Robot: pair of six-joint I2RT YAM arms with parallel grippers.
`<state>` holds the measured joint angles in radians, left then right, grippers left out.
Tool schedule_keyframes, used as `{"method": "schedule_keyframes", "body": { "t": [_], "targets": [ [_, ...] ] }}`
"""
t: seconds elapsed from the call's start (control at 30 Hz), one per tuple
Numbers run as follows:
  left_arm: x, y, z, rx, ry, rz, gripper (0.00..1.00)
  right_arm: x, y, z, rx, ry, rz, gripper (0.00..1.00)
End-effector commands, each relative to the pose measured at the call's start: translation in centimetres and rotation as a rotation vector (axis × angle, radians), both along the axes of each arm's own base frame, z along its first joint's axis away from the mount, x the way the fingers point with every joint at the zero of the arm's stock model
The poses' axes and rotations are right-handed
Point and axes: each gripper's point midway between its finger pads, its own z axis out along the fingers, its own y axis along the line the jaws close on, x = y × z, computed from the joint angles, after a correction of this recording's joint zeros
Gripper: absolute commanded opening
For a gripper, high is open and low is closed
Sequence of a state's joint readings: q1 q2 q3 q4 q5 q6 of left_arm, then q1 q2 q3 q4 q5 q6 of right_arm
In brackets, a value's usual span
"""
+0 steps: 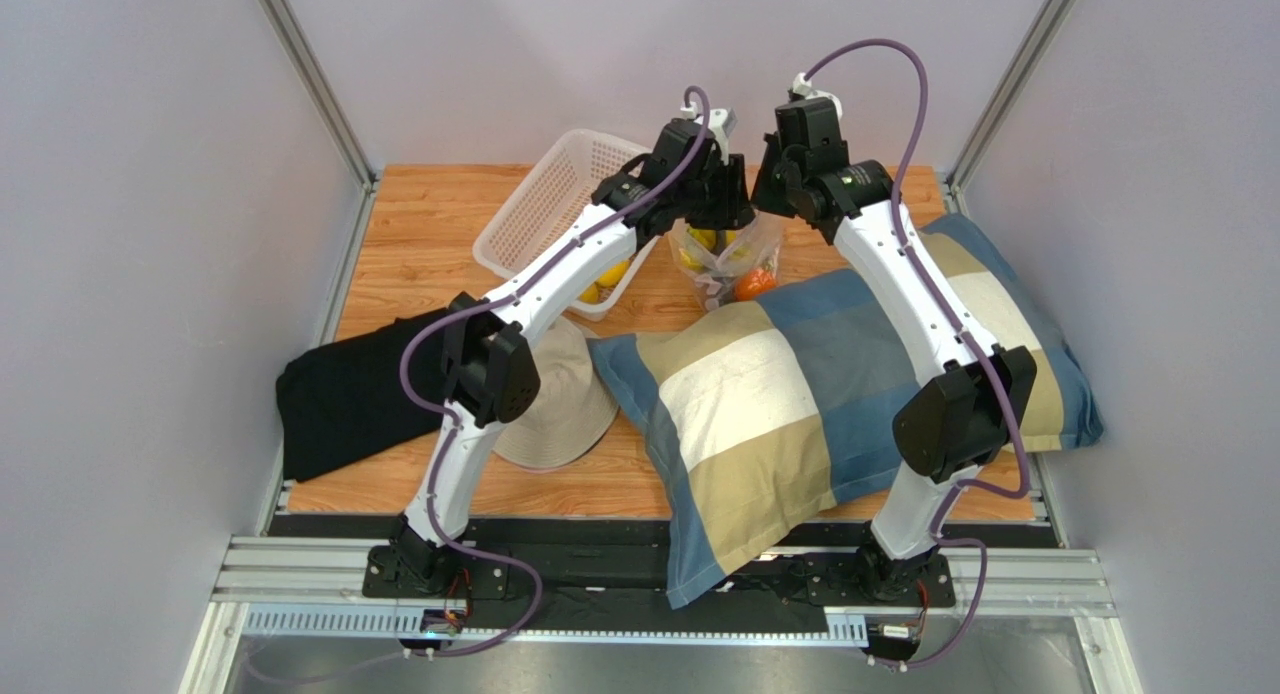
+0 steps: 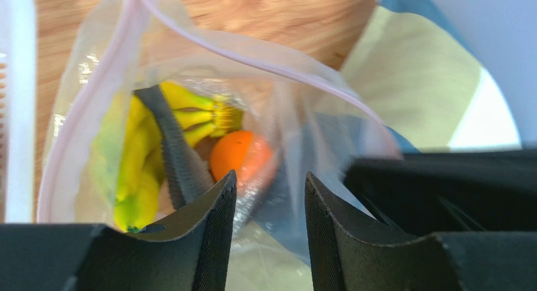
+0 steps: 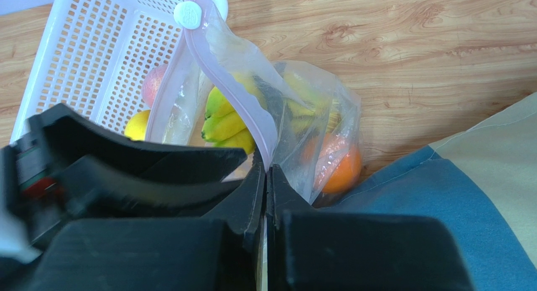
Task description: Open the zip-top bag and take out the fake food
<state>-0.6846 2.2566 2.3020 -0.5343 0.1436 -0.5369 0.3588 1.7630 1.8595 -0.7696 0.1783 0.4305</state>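
- Clear plastic bag (image 3: pixel 309 108) hangs open just ahead of the right gripper (image 3: pixel 266 174), whose jaws are pressed tight on its pink zip strip (image 3: pixel 236 90).
- Half open, the left gripper (image 2: pixel 270 200) sits over the bag's mouth, gripping nothing visible.
- Below its fingertips, inside the bag: bananas (image 2: pixel 142 165) and an orange (image 2: pixel 236 154).
- Ahead-left of the right gripper is a basket (image 3: pixel 75 71); to its right, a pillow (image 3: pixel 491 196).

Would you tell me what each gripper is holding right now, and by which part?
The right gripper pinches the zip-top bag by its zip strip; the left gripper holds nothing.
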Motion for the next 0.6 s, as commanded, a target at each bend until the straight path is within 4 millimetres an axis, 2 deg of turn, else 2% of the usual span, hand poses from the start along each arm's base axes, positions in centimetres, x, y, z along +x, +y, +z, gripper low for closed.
{"method": "schedule_keyframes", "body": {
  "t": [0.0,0.1,0.2,0.27,0.3,0.47,0.57],
  "targets": [
    [2.5,1.3,-2.4,0.077,-0.005,0.130,0.48,-0.8,-0.2,3.6,0.034,-0.085,-0.043,0.00],
    [3.2,0.5,-3.7,0.062,0.010,0.129,0.46,-1.0,0.1,3.7,0.043,-0.085,-0.042,0.00],
    [3.6,-0.1,-6.0,0.065,0.037,0.134,0.53,-1.1,0.3,3.7,0.048,-0.085,-0.036,0.00],
    [3.9,0.5,-7.4,0.101,0.054,0.169,0.56,-1.1,0.3,3.5,0.045,-0.081,-0.037,0.00],
    [4.0,0.9,-7.9,0.116,0.055,0.183,0.62,-1.0,0.3,3.4,0.043,-0.080,-0.036,0.00],
    [4.2,2.3,-9.3,0.189,0.028,0.214,0.73,-1.2,0.1,2.7,0.023,-0.067,-0.033,0.00],
    [4.1,2.4,-10.6,0.212,0.042,0.213,0.76,-1.3,0.1,2.5,0.023,-0.064,-0.032,0.00]
  ]
}}
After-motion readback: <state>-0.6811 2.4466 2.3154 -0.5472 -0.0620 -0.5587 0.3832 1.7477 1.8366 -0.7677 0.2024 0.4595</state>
